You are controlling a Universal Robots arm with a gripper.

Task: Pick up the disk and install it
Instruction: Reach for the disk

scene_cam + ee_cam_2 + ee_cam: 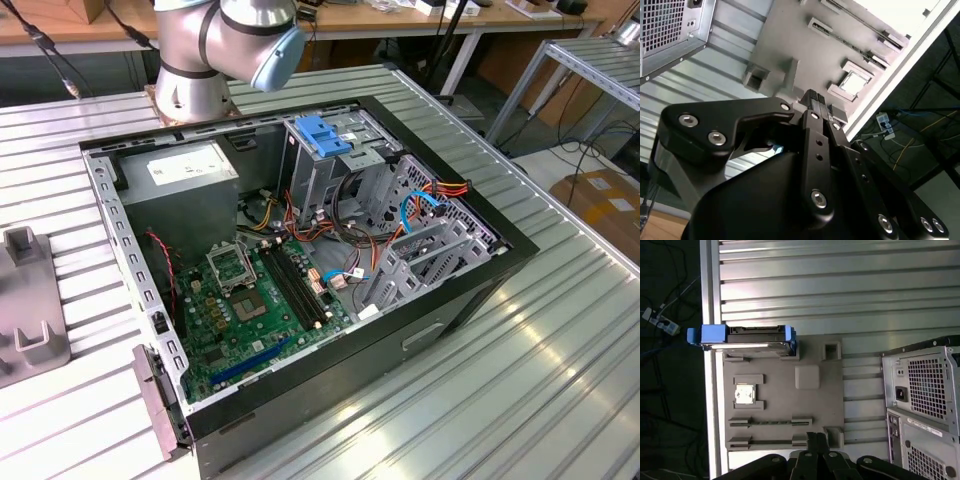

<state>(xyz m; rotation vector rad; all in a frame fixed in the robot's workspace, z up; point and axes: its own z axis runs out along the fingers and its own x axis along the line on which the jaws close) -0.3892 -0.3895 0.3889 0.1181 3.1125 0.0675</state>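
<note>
In the exterior view I see the open computer case (300,250) lying mid-table (560,330), with a grey holder tray (45,290) near one table edge. In the second wrist view my hand (812,96) hangs above that tray, its fingers pressed together and holding nothing. In the first wrist view the disk (747,337) stands on edge in the tray's end slot, right at the table's edge and well apart from the hand.

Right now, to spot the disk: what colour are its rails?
Bright blue on the disk, first wrist view.
</note>
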